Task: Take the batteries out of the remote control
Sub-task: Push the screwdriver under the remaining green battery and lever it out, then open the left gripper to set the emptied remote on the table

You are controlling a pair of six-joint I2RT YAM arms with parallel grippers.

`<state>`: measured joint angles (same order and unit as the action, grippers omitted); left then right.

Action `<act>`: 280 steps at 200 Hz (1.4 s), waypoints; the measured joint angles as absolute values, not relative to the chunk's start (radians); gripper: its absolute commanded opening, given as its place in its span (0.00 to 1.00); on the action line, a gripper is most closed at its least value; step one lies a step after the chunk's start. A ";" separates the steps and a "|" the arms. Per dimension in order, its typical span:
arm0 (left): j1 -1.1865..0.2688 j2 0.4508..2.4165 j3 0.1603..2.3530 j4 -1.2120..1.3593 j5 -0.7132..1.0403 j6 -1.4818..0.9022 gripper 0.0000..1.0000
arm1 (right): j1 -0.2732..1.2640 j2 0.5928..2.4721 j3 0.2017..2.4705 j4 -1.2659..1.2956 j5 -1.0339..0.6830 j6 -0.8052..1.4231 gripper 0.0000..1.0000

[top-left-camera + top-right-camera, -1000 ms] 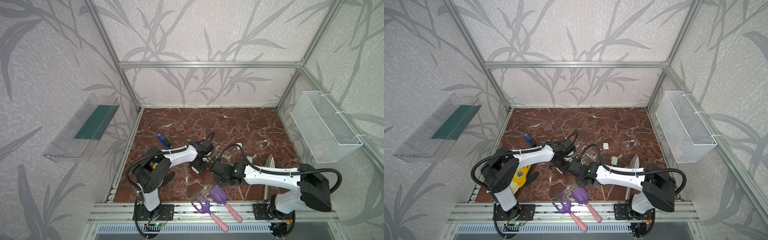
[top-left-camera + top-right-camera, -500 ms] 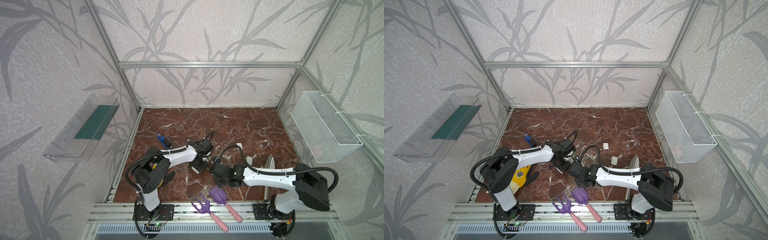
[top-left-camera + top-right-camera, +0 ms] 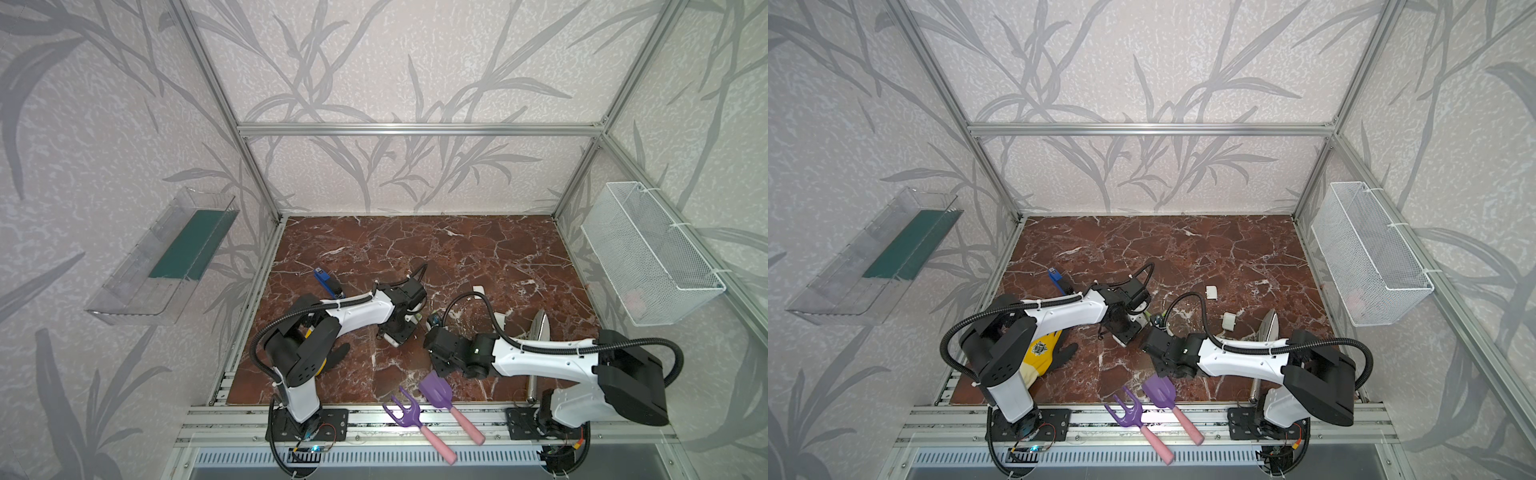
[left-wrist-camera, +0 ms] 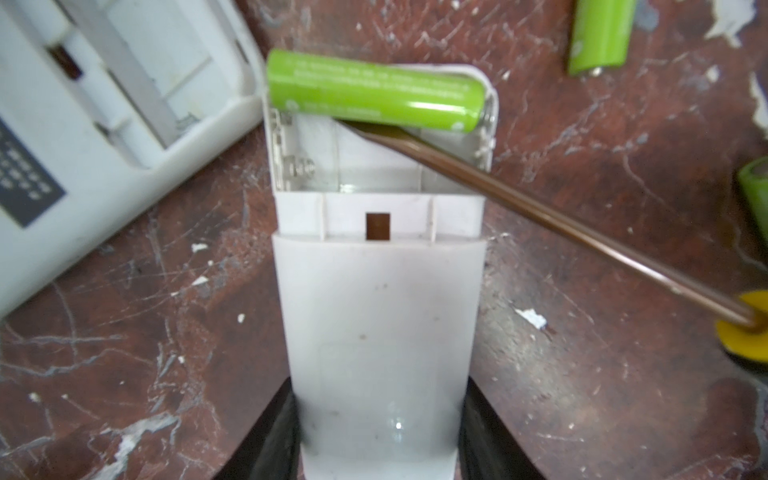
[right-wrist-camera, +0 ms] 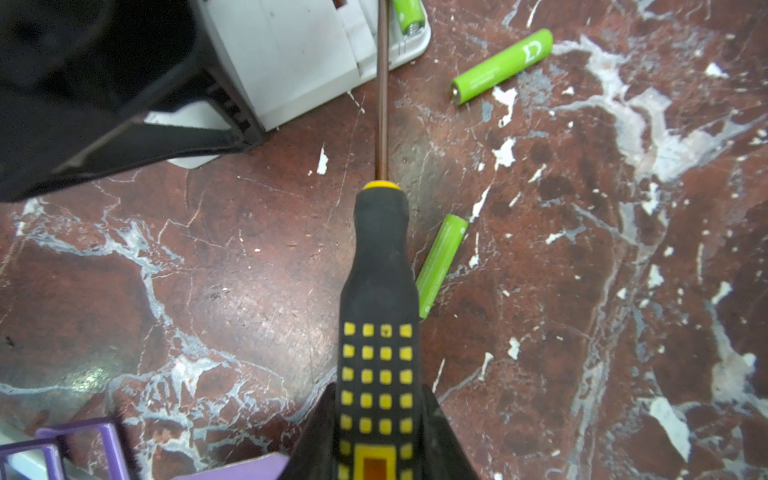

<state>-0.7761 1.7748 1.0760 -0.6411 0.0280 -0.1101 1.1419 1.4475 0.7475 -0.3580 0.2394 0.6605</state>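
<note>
Left claw (image 4: 378,432) pinches remote (image 4: 378,311), right claw (image 5: 378,432) pinches screwdriver (image 5: 380,291); tip wedged under battery (image 4: 376,93), tilted half out of bay (image 4: 374,166). Prying step. Next: lever up gently. Two batteries (image 5: 500,66) loose on table (image 5: 623,291).

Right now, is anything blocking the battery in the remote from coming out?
Nothing visible. The compartment is uncovered, the battery sits lifted at its end, and the screwdriver held by the right gripper reaches under it.

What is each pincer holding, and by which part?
The left pincer clamps the white remote by its sides, away from the open battery compartment; the right pincer holds the screwdriver by its black-and-yellow handle.
</note>
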 measured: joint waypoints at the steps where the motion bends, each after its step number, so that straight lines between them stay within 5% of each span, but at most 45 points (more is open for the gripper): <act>1: -0.776 1.775 1.076 -0.641 0.028 -0.110 0.33 | 1.142 1.447 0.747 -0.357 0.239 0.661 0.00; 110: -0.770 1.759 1.057 -0.615 0.052 -0.143 0.34 | 1.142 1.423 0.660 -0.233 0.242 0.659 0.00; 280: -0.770 1.709 1.051 -0.583 0.054 -0.139 0.51 | 1.033 1.152 0.649 -0.383 0.326 0.578 0.00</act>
<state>-0.7700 1.7088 1.0508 -0.5835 0.0544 -0.1387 1.0328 1.1519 0.6487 -0.3832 0.3264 0.5777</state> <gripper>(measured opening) 0.513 0.275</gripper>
